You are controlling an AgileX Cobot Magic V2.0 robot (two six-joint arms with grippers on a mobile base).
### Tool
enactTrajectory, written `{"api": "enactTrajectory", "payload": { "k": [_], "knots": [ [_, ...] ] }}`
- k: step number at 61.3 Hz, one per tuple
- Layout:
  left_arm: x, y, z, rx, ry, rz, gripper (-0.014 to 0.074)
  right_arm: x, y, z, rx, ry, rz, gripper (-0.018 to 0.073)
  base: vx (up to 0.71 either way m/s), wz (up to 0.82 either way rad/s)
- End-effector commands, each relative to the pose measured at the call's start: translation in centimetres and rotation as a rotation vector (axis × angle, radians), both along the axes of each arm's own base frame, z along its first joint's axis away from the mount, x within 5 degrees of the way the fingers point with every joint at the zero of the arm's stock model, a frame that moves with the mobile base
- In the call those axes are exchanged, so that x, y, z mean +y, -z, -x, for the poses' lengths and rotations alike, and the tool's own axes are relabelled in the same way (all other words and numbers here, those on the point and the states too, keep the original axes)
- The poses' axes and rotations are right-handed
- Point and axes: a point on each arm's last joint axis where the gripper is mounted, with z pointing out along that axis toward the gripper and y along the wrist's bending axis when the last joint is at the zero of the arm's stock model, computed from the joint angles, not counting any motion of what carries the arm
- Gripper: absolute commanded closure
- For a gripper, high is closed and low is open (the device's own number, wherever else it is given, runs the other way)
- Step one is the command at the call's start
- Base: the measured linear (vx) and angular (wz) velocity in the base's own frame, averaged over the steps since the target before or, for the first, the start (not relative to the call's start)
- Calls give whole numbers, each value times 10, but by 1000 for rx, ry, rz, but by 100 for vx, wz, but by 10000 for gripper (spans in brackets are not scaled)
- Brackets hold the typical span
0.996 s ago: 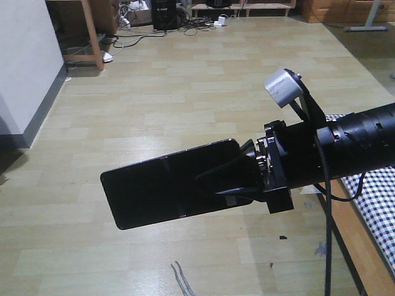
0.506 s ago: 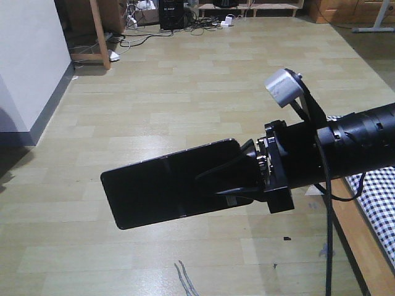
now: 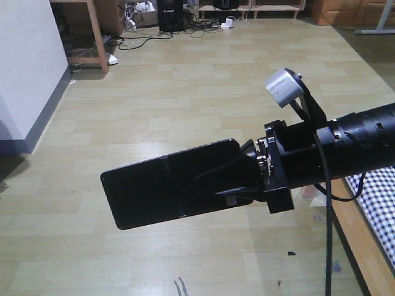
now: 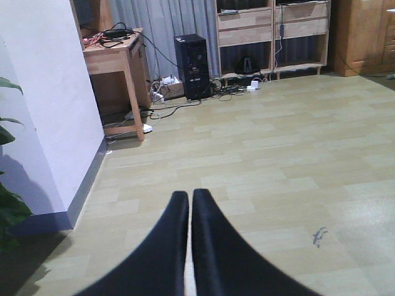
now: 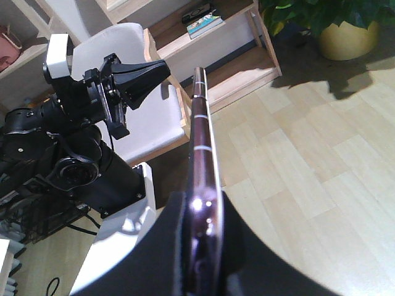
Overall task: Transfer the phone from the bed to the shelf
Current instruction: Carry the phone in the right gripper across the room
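Right claw is clamped tight on the slim black glossy phone. It squeezes the two broad faces near one short end, so most of the slab pokes out past the fingers.

Biggest thing around is the pale wood-plank floor, and that's what the phone hangs over right now. It's fully clear of the bed, whose black-and-white checked cloth only peeks in at the lower right of the front view, behind the arm.

The light natural-wood shelf, thick boards and side panels, only shows up in the right wrist view. Here's the bit that matters imo: the phone's long axis runs straight on from the arm, and in that view its free end points pretty much at the shelf. So I'd guess it's a carry-and-reach job, free end leading, then laid flat on a board. Right arm is obviously the one for it.

Left claw is pinched together with nothing in it. It sits off to one side of the phone's far end, and I can't tell how far apart they are.

Stuff I can't make out: the white sticker, how much of the phone sits inside the grip, and which board has room, since the shelf is cut off at the frame edge.
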Motion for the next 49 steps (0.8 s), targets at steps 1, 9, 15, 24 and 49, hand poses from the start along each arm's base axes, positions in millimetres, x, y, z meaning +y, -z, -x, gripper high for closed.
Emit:
{"api": "enactTrajectory", "payload": {
  "k": [1,9,15,24,49],
  "knots": [
    [-1,-15,1,-102,6,9,596,2,-24,12,-11,-61,-112,560,21,8],
    [-1,-15,1,-102,6,9,596,2,-24,12,-11,-61,-112,560,23,5],
    [-1,-15,1,-102,6,9,596,2,-24,12,-11,-61,-112,560,27,0],
    [-1,-15,1,-102,6,9,596,2,-24,12,-11,-61,-112,560,29,-4],
    [-1,-15,1,-102,6,9,596,2,-24,12,-11,-61,-112,560,31,-6]
  ]
}}
